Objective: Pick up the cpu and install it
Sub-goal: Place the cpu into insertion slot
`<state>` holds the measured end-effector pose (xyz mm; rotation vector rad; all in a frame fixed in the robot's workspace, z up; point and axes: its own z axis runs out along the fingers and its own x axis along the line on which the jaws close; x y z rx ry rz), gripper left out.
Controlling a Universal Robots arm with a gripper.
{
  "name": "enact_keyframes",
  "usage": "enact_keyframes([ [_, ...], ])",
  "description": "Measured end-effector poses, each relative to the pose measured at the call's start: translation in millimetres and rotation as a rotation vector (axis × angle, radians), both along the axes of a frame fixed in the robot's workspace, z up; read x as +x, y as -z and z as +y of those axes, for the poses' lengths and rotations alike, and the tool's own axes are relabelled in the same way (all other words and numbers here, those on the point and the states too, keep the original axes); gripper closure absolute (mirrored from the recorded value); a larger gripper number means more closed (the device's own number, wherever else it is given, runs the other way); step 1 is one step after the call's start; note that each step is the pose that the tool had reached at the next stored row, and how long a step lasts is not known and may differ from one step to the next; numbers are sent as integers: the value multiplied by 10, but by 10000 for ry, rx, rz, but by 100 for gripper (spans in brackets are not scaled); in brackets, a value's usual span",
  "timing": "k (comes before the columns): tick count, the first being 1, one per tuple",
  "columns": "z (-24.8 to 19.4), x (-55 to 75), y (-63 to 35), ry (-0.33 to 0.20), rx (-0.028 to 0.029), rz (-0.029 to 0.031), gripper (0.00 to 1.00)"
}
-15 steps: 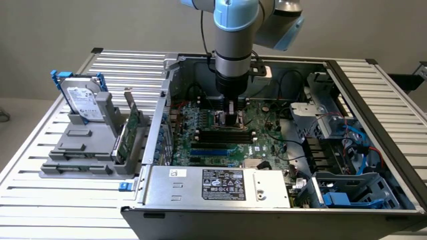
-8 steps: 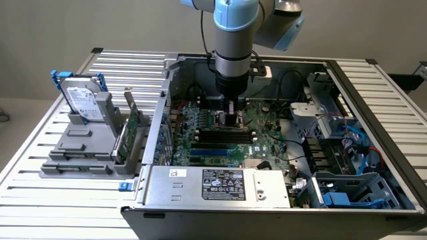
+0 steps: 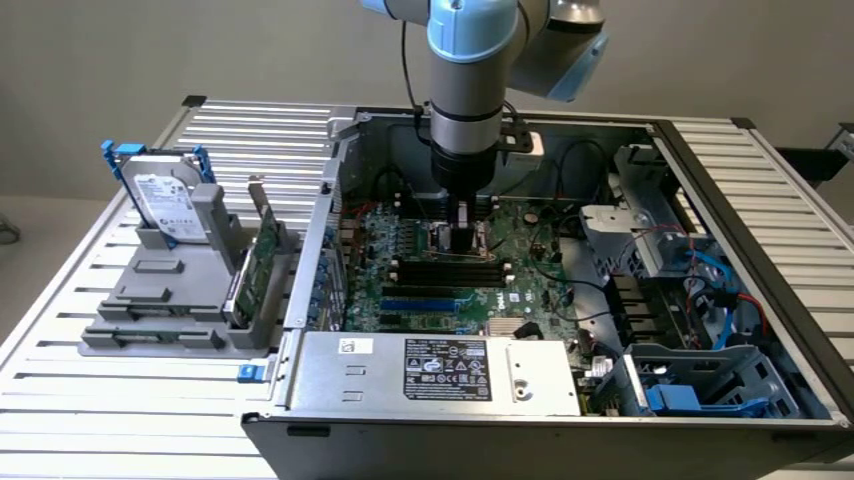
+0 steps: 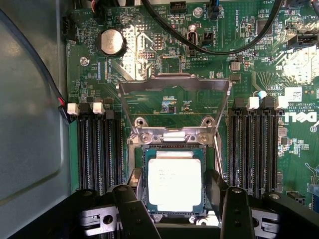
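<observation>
Black hand (image 4: 183, 201), fingers apart, astride square silvery-beige cpu (image 4: 174, 181), dark-rimmed, flat in motherboard socket (image 4: 139, 164).

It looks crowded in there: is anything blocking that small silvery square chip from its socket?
Nothing visible: the silvery square cpu lies in its socket, the grey metal frame swung open, the gripper straddling it.

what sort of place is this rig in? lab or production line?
Likely a robotics lab bench for PC assembly: an open desktop case on a slatted metal table, a robot arm above it, and a grey fixture holding a hard drive.
</observation>
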<state>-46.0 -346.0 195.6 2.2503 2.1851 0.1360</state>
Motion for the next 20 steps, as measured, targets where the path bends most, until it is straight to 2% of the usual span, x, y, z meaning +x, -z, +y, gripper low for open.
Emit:
enact_keyframes([
  [8,0,0,-8,28,0,0,37],
  [11,0,0,-55,32,-1,6,37],
  [15,0,0,-173,41,0,21,37],
  [16,0,0,-193,44,-2,23,40],
  [18,0,4,-246,47,1,30,52],
  [19,0,6,-272,51,-1,37,52],
  [20,0,11,-295,60,-1,43,58],
])
